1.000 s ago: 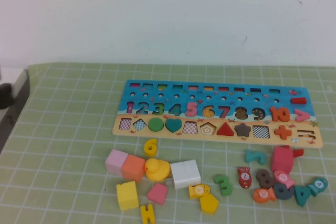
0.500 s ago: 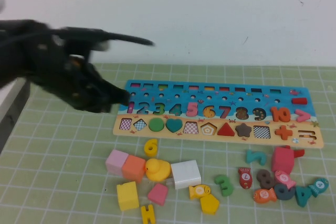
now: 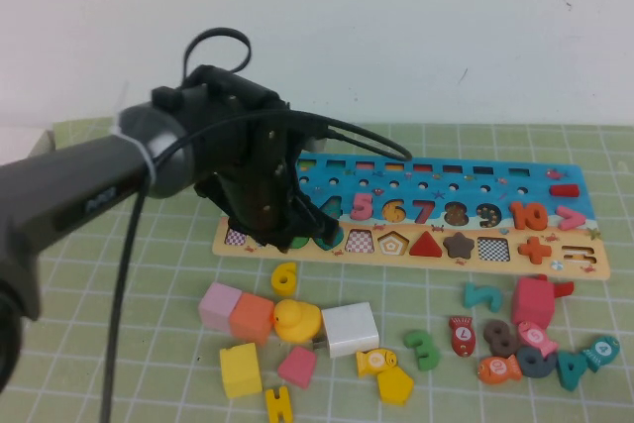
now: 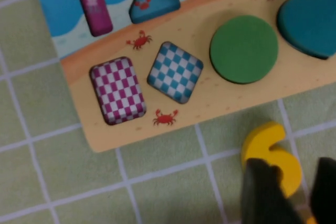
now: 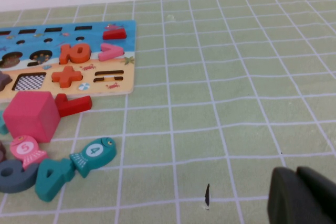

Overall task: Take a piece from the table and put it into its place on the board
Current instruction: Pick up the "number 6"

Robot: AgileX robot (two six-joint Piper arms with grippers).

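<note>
The yellow numeral 6 (image 3: pixel 284 276) lies flat on the green grid mat just in front of the board's (image 3: pixel 535 177) left end. My left gripper (image 3: pixel 282 237) hangs over the board's front-left edge, just above and behind the 6. In the left wrist view the left gripper (image 4: pixel 296 192) is open, with its dark fingers (image 4: pixel 268 192) standing on either side of the lower part of the 6 (image 4: pixel 270 150), not closed on it. The board (image 4: pixel 226 98) shows its checkered recesses there. My right gripper (image 5: pixel 302 198) is shut and empty over bare mat, away from the board (image 5: pixel 50 88).
Loose pieces lie in front of the board: pink and orange blocks (image 3: pixel 238 310), a yellow duck (image 3: pixel 295 321), a white block (image 3: pixel 349 328), a yellow H (image 3: pixel 278 405), a green 3 (image 3: pixel 423 349), and a cluster with a red cube (image 3: pixel 532 300) at the right.
My left arm has swung in from the left and come down over the board's left end, its gripper now low by the yellow 6. The 6 has not moved.
</note>
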